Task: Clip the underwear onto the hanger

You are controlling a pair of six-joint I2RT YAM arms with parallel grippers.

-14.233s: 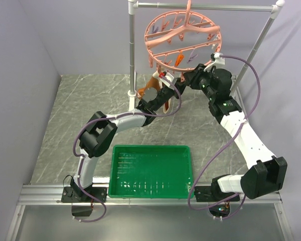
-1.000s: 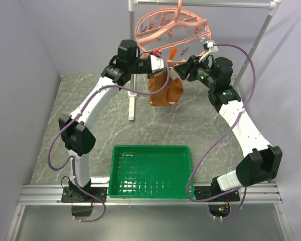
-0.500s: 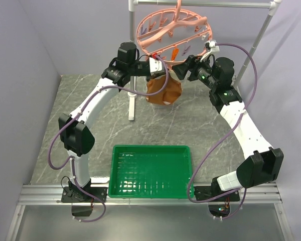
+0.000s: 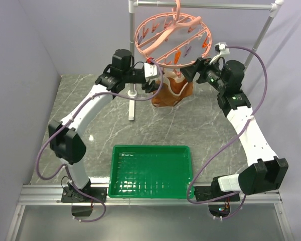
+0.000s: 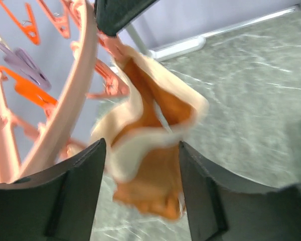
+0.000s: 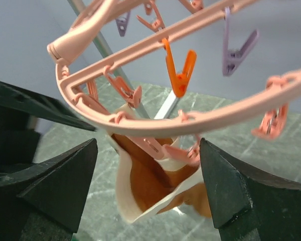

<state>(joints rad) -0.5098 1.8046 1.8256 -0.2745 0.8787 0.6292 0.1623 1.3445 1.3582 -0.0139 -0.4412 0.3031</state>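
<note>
The rust-orange underwear (image 4: 171,94) with its cream waistband hangs below the pink ring hanger (image 4: 166,37), held up by pink clothespins (image 6: 149,144) on the ring. My left gripper (image 4: 153,85) is just left of it, open. In the left wrist view the underwear (image 5: 151,173) hangs blurred beyond the open left gripper (image 5: 140,148), apart from both fingers. My right gripper (image 4: 189,75) is at the cloth's upper right, also open. In the right wrist view the ring (image 6: 200,119) and the underwear (image 6: 148,186) lie beyond the open right gripper (image 6: 148,145), untouched.
The hanger's hook hangs on the grey metal rack (image 4: 132,60), whose post stands just left of the cloth. Loose orange (image 6: 179,70) and purple (image 6: 236,47) clothespins dangle from the ring. A green tray (image 4: 150,170) lies on the marble table near the arm bases.
My left gripper has opened and let go of the underwear, and the right gripper has opened wider. The cloth now hangs from the ring, which has swung slightly.
</note>
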